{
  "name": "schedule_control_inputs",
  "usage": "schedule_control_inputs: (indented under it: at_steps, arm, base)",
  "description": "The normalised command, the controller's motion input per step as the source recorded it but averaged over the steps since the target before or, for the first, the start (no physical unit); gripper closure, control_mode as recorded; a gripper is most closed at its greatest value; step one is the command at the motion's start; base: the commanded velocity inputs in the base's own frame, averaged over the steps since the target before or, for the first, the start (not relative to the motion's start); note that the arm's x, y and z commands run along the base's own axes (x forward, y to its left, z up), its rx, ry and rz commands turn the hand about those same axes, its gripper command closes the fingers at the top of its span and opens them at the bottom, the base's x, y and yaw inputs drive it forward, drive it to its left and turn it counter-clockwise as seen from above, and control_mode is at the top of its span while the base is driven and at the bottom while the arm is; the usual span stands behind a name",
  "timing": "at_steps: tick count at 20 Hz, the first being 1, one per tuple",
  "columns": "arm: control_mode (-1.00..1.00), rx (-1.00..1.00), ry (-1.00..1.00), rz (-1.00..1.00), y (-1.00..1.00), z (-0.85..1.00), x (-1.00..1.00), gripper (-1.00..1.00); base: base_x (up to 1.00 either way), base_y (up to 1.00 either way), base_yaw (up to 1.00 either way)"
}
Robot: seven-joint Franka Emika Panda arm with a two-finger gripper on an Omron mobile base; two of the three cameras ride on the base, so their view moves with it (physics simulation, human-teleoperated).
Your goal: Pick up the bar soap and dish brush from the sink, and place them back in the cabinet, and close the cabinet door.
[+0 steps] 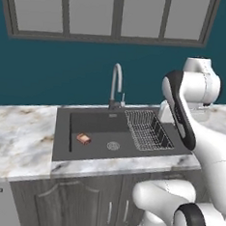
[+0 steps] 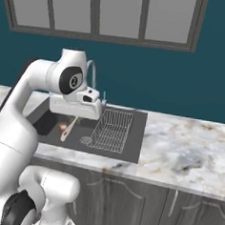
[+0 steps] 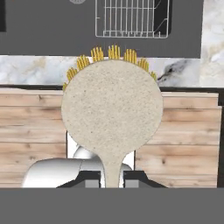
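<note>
My gripper (image 3: 111, 177) is shut on the dish brush (image 3: 112, 113), pinching its thin pale handle between the two fingertips. The round cream-tan head with yellow bristles spreads out ahead of the hand. From the right base view the gripper (image 2: 75, 118) hangs above the sink's (image 2: 136, 135) left part, and the brush (image 2: 67, 130) dangles handle-down under it. The bar soap (image 1: 83, 138), a small orange-red block, lies on the sink (image 1: 62, 130) floor left of the round drain (image 1: 113, 145). The cabinet and its door are in view.
A silver gooseneck faucet (image 1: 116, 81) stands behind the basin. A wire dish rack (image 1: 147, 130) fills the sink's right side. Marble counter (image 2: 188, 149) runs to both sides, with dark low cabinets (image 1: 78, 204) beneath. A window (image 1: 114, 13) is in the teal wall.
</note>
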Motion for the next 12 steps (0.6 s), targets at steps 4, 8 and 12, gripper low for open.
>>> schedule_control_inputs:
  at_steps: [4,8,12]
  arm:
    - [1.00,0.00,0.00,0.00,0.00,0.00,0.00,1.00]
    - [1.00,0.00,0.00,0.00,0.00,0.00,0.00,1.00]
    - [1.00,0.00,0.00,0.00,0.00,0.00,0.00,1.00]
  base:
    - [-0.55,0.17,0.00]
    - [-0.48,0.46,0.00]
    - [-0.38,0.62,0.00]
